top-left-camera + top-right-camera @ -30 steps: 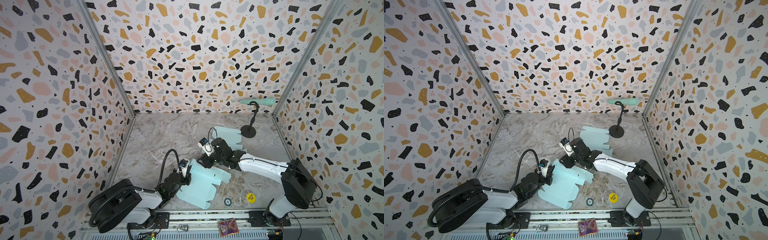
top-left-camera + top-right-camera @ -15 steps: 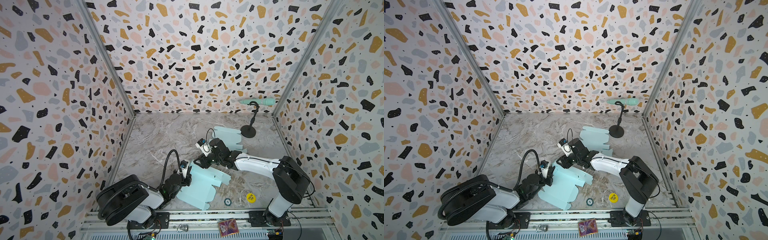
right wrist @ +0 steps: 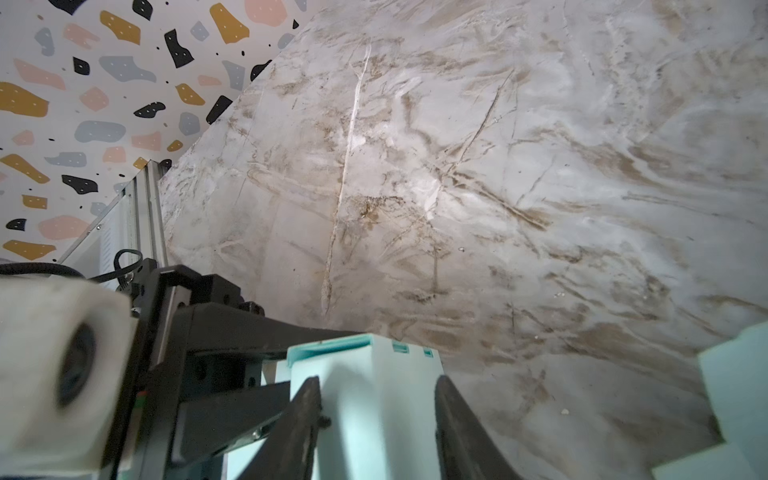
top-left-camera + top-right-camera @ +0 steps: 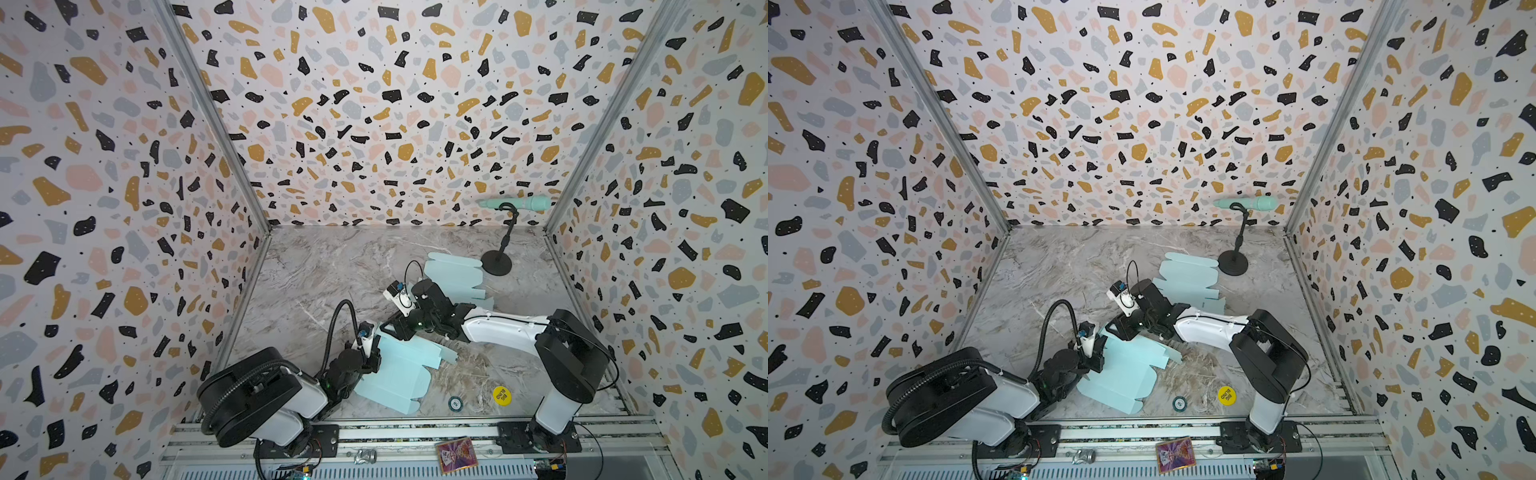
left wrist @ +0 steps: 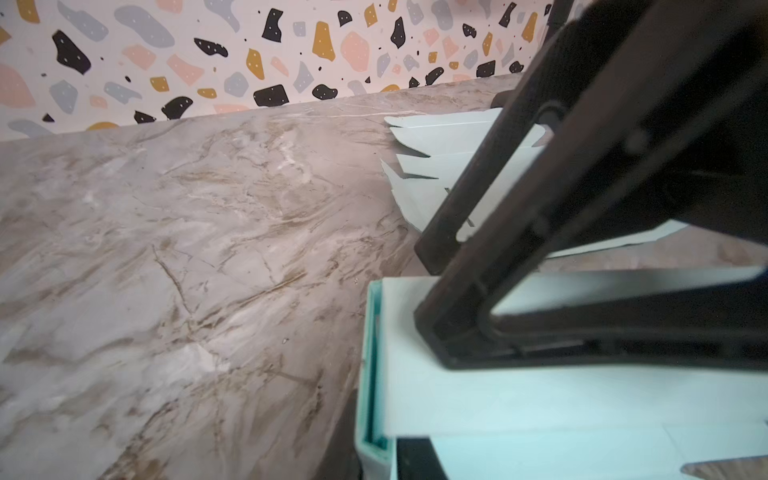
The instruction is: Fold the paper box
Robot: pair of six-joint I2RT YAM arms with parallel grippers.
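The paper box [image 4: 399, 378] lies mostly flat at the front middle of the table [image 4: 324, 270] in both top views. The left gripper [image 4: 375, 353] is clamped on its left edge. The right gripper [image 4: 394, 329] sits at the box's far left corner, just beside the left one.

From above, that corner is hidden under black metal. The right wrist view shows it: a flap [image 3: 365, 374] stands upright with the right gripper's dark fingers [image 3: 303, 419] on either side. Whether they squeeze it or only flank it, I cannot tell. The left wrist view shows those fingers [image 5: 457, 328] over the box's pale inner face.

Open marble runs from the box back and left to the wall [image 4: 124, 249]. Behind the right arm lies a second flat sheet [image 4: 453, 274], just beside a black stand [image 4: 497, 264]. A yellow disc [image 4: 501, 395] sits near the front edge, apart from the box.
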